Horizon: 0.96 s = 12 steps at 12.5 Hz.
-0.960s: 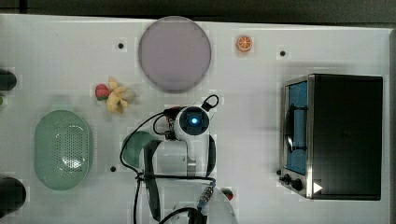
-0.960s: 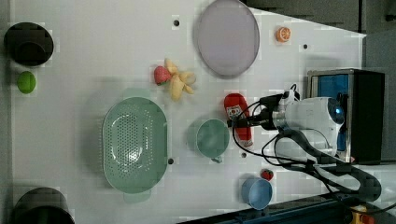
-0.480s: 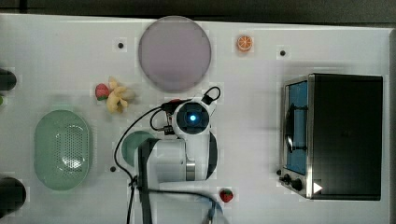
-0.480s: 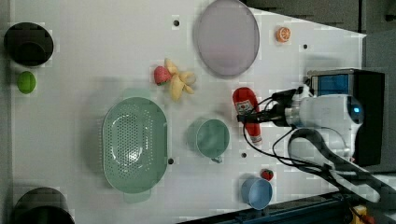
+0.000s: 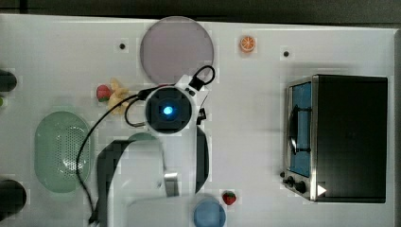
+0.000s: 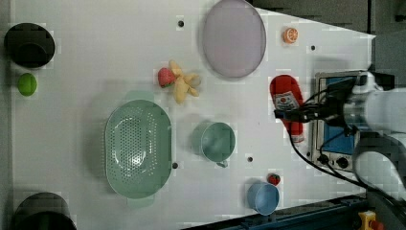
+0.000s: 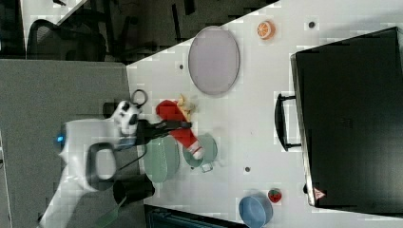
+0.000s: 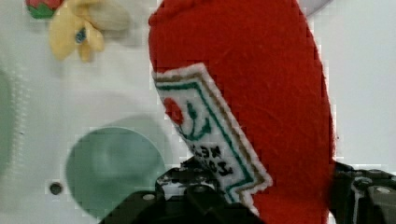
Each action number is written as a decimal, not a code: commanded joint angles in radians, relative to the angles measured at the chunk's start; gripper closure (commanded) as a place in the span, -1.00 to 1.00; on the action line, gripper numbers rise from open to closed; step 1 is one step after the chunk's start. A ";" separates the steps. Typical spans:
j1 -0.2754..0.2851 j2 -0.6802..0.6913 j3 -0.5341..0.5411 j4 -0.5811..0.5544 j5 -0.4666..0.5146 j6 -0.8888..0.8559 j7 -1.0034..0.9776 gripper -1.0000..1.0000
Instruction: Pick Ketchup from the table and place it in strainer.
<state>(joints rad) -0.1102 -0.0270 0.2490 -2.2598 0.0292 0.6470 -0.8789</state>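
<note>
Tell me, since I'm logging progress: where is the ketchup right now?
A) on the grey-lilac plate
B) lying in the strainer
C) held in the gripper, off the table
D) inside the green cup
C: the gripper is clamped on the ketchup, while the strainer holds nothing.

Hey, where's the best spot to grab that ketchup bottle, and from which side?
Grip the ketchup across its wide labelled body, coming from above: it tapers toward the white cap, so the narrow end could slip. The end effector already clamps it there.
</note>
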 commanded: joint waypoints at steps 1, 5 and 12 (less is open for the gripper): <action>0.031 -0.034 0.081 0.051 0.000 -0.070 0.200 -0.25; 0.062 -0.033 0.228 0.066 0.000 -0.085 0.506 -0.25; 0.086 0.086 0.458 0.074 0.002 0.071 0.928 -0.25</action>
<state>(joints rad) -0.0234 0.0520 0.7246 -2.2031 0.0304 0.6992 -0.1132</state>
